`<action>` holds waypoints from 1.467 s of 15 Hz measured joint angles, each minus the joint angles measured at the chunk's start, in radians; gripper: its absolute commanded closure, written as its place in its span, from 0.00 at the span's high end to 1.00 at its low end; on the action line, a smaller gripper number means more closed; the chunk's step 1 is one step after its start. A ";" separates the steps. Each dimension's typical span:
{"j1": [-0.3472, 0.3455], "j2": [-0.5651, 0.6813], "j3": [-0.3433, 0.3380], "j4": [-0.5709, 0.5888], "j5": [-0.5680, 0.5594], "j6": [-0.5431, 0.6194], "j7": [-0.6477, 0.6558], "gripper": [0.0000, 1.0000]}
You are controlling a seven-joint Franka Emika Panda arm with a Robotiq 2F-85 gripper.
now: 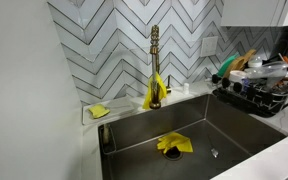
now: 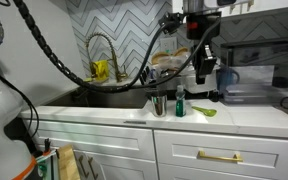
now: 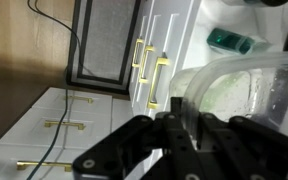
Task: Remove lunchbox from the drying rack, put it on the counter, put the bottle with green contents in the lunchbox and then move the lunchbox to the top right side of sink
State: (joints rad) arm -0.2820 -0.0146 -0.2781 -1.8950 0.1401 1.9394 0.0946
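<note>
The white counter (image 2: 254,120) bore an upright bottle with green contents (image 2: 180,103), a silver cup (image 2: 159,104) just beside it and a small green spoon (image 2: 207,111) nearby; the drying rack (image 1: 259,97) stood by the sink (image 1: 184,135), a yellow sponge (image 1: 100,111) on the back ledge

A grey-and-white chevron tile backsplash (image 1: 134,40) covers the wall. A yellow cloth (image 1: 149,95) hangs draped over the gold faucet (image 1: 155,55). A small yellow sponge (image 1: 100,111) lies on the ledge below the tiles, and a crumpled yellow rag (image 1: 174,144) rests on the floor of the sink (image 1: 239,135). White cabinet drawers (image 2: 104,150) carry gold bar handles (image 2: 219,156). In the wrist view, a black-framed grey mesh panel (image 3: 109,40) sits beside a brown wood floor (image 3: 24,50).
</note>
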 measured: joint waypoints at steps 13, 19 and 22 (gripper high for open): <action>-0.046 0.158 -0.044 -0.029 0.112 0.016 0.021 0.02; -0.045 0.227 -0.040 -0.028 0.140 0.093 0.042 0.02; -0.045 0.251 -0.031 -0.017 0.157 0.120 0.043 0.02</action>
State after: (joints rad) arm -0.3266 0.2366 -0.3090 -1.9123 0.2966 2.0594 0.1371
